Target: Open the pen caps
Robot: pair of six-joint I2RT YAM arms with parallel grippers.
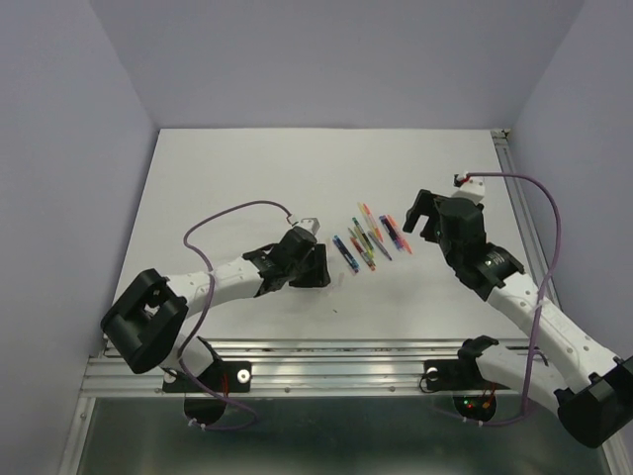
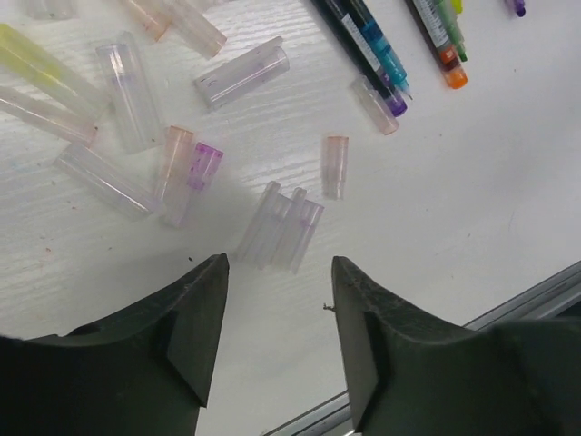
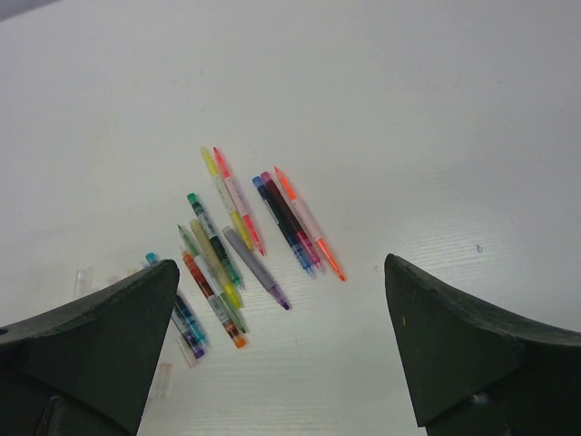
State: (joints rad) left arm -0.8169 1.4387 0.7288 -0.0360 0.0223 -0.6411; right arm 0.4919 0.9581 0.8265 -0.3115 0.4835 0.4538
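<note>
- Left claw (image 2: 277,283) gapes empty, low over the white surface (image 2: 472,182).
- Right claw (image 3: 280,265), spread wide and empty, hangs above the pens (image 3: 216,243), bunched mid-surface.
- Loose pen caps (image 2: 334,166) lie scattered beside them, beneath the left claw.

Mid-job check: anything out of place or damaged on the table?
Nothing looks broken or spilled. The pen caps lie loose at all angles on the table, a few bunched just ahead of the open left gripper. The pens lie in a loose bunch, roughly parallel.
</note>
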